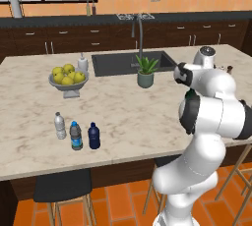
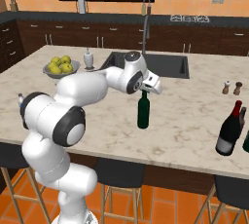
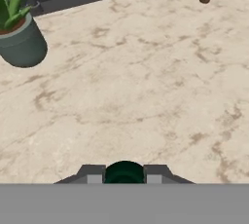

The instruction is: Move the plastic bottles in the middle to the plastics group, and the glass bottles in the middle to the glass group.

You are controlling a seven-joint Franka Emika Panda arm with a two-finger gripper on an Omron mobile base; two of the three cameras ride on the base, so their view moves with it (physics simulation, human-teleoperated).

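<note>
My gripper [image 2: 144, 89] is shut on the neck of the plain dark green glass bottle [image 2: 142, 113], which stands upright on the marble island. In the hand view the bottle's green top [image 3: 124, 171] sits between my two fingertips [image 3: 93, 174]. The near-black glass bottle [image 2: 229, 131] with a reddish neck stands at the right front, beside another dark bottle [image 2: 246, 141] cut off by the frame edge. At the left front, the navy plastic bottle [image 1: 93, 136] stands next to the grey blue-label bottle [image 1: 76, 135] and the clear one [image 1: 59, 125].
A potted plant [image 1: 145, 71] stands by the sink [image 1: 123, 63], and a bowl of yellow fruit [image 1: 68, 78] with a soap dispenser [image 1: 82, 63] lies further left. Salt and pepper shakers [image 2: 231, 87] stand to the right. Stools [image 1: 63, 185] line the island's near edge.
</note>
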